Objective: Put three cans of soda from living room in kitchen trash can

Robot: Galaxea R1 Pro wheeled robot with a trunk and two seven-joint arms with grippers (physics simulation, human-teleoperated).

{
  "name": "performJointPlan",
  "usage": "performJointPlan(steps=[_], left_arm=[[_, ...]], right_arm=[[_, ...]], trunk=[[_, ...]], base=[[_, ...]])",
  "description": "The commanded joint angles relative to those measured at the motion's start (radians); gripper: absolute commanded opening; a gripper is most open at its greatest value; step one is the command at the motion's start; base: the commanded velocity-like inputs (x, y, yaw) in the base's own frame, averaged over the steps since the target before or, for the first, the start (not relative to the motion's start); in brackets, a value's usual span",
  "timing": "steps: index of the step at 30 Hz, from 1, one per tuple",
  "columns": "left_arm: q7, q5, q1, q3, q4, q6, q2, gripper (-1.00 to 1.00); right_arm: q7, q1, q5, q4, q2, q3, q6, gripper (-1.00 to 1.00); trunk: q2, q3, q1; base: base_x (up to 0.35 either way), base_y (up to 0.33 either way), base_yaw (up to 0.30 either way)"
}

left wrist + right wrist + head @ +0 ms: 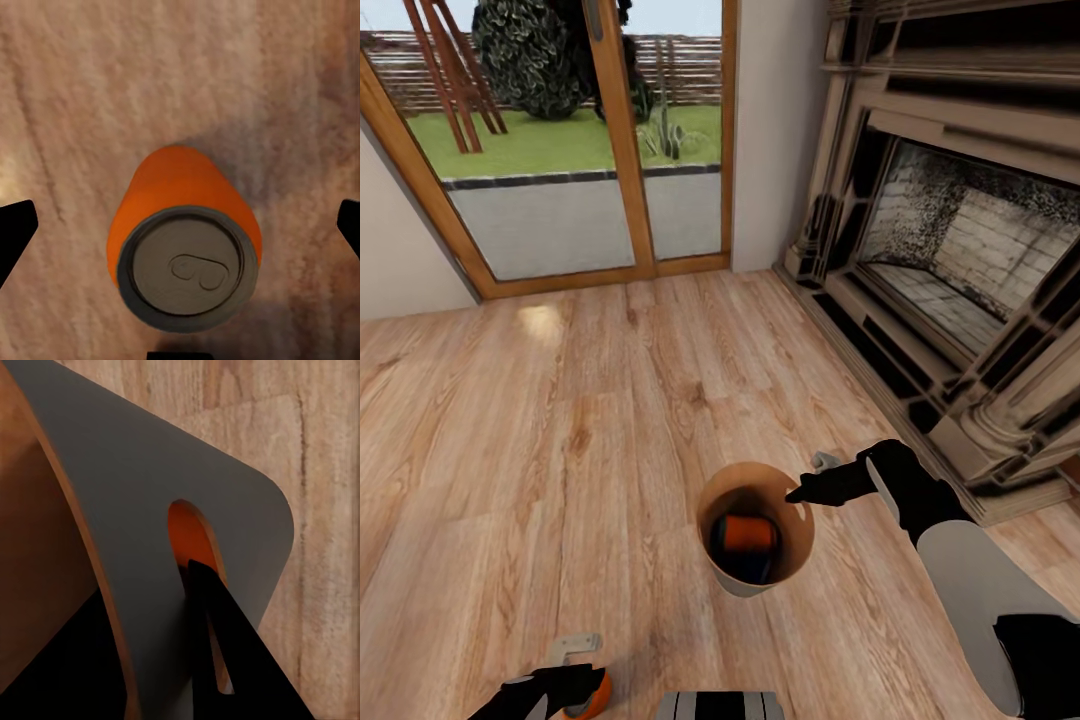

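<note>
A: Where's the trash can?
B: Trash can (755, 530) is up off the wood floor (560, 420), held at its rim by the right gripper (800, 493). Right wrist cam: one black finger (225, 660) outside the grey wall, the other inside the brown wall, so it's clamped on the wall.
A: Anything in it?
B: An orange soda can (748, 535) lying on its side, w/ something dark blue (752, 570) under it, prob. the blue can, can't say for sure.
A: Third can?
B: Orange can (184, 240) sits betw. the left gripper (575, 690) fingers at the bottom of the head view. Left wrist cam shows the silver top w/ pull tab, finger tips (16, 232) spread wide each side, clear gaps, not touching it.
A: Surroundings?
B: Living rm: fireplace (950, 260) on the right, glazed wooden doors (590, 140) ahead, garden beyond.
</note>
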Motion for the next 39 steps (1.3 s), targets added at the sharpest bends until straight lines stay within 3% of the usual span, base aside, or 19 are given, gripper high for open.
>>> performJointPlan(steps=[1,4,16,39], left_arm=[[0.0,0.0,0.0,0.0,0.0,0.0,0.0,1.0],[0.0,0.001,0.0,0.0,0.0,0.0,0.0,1.0],[0.003,-0.001,0.0,-0.001,0.0,0.0,0.0,1.0],[0.001,0.001,0.0,0.0,0.0,0.0,0.0,1.0]], right_arm=[[0.004,0.0,-0.032,0.0,0.0,-0.001,0.016,-1.0],[0.002,0.0,-0.031,0.0,0.001,-0.001,0.016,-1.0],[-0.001,0.0,-0.031,0.0,0.003,0.0,0.016,-1.0],[-0.004,0.0,-0.029,0.0,0.004,0.002,0.016,-1.0]], trunk=[[0.0,0.0,0.0],[0.0,0.0,0.0],[-0.084,-0.038,0.046],[-0.084,-0.038,0.046]], base=[[0.014,-0.01,0.0],[0.006,-0.004,0.0],[0.0,0.0,0.0],[-0.063,0.0,0.0]])
